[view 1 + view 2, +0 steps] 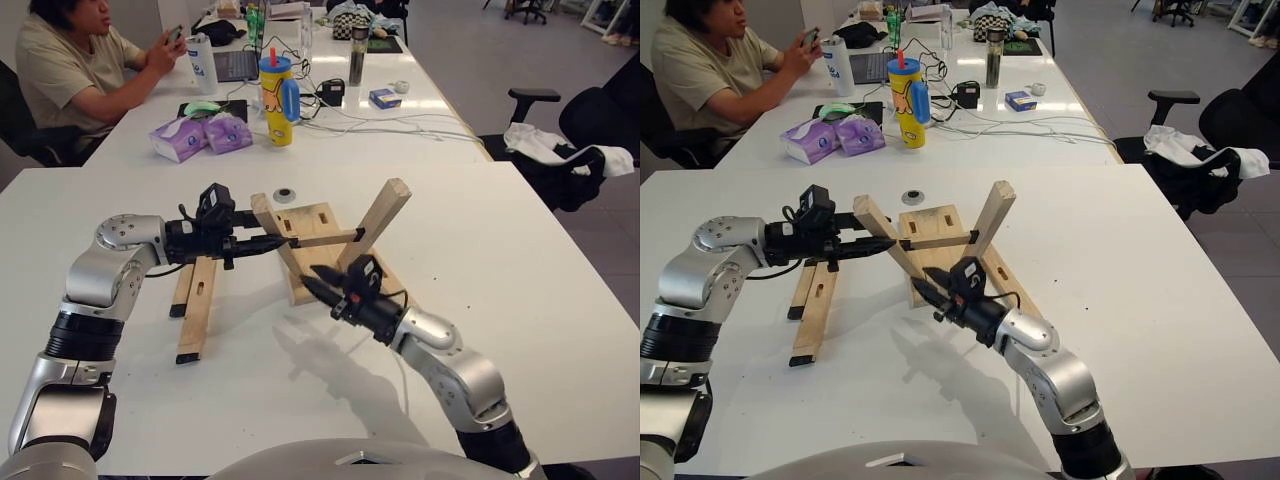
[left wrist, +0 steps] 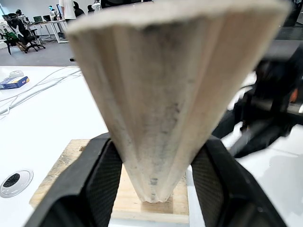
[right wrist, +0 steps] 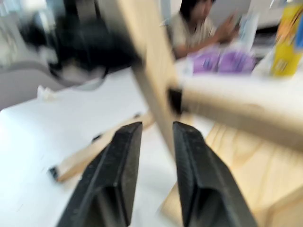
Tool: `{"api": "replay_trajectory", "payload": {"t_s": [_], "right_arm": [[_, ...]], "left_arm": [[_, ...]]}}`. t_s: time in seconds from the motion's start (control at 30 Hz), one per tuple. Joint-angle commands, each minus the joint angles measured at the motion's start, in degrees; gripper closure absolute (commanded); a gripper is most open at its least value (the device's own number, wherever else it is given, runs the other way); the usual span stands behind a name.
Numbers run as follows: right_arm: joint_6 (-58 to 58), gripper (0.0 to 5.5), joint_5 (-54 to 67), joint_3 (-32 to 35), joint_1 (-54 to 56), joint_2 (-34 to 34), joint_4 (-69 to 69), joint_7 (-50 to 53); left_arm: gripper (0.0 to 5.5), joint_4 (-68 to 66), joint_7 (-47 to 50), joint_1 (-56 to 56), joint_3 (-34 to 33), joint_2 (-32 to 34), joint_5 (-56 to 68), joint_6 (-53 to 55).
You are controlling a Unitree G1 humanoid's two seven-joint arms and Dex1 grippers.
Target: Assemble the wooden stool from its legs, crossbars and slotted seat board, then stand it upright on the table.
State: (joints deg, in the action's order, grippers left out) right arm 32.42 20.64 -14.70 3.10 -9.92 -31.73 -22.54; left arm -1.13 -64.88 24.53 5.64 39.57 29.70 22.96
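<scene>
The slotted seat board (image 1: 312, 222) lies flat on the white table. Two legs stand tilted out of it: a left leg (image 1: 266, 214) and a right leg (image 1: 384, 213), joined by a thin crossbar (image 1: 326, 238). My left gripper (image 1: 274, 243) is shut on the left leg, and its fingers (image 2: 94, 184) press both sides of the wood (image 2: 161, 104). My right gripper (image 1: 314, 281) is nearly shut low beside that leg's foot, with nothing between its fingers (image 3: 118, 165). The leg (image 3: 147, 66) and crossbar (image 3: 236, 109) stand just beyond them.
Two loose wooden pieces (image 1: 197, 306) lie left of the board under my left arm. A round grommet (image 1: 285, 194) sits behind it. Tissue packs (image 1: 200, 135) and a yellow cup (image 1: 276, 95) stand on the far table, where a person sits. An office chair (image 1: 570, 140) is on the right.
</scene>
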Motion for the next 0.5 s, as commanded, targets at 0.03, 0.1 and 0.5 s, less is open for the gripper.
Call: {"api": "replay_trajectory", "payload": {"t_s": [0.03,0.1,0.5], "right_arm": [[-3.15,5.04,-8.52,0.51,11.78,3.71,0.72,8.65],[-4.65,5.43,-13.75,-2.33,13.11,3.75,7.58,11.0],[-11.19,5.5,-14.33,-5.14,4.84,1.55,18.82,6.16]], "left_arm": [[3.44,-1.67,-0.18,-2.42,3.51,-0.29,-2.69,4.26],[3.44,-2.08,-0.41,-1.76,3.9,-0.57,-2.92,4.19],[3.44,1.99,4.5,-6.67,1.77,-2.02,-1.97,4.04]]}}
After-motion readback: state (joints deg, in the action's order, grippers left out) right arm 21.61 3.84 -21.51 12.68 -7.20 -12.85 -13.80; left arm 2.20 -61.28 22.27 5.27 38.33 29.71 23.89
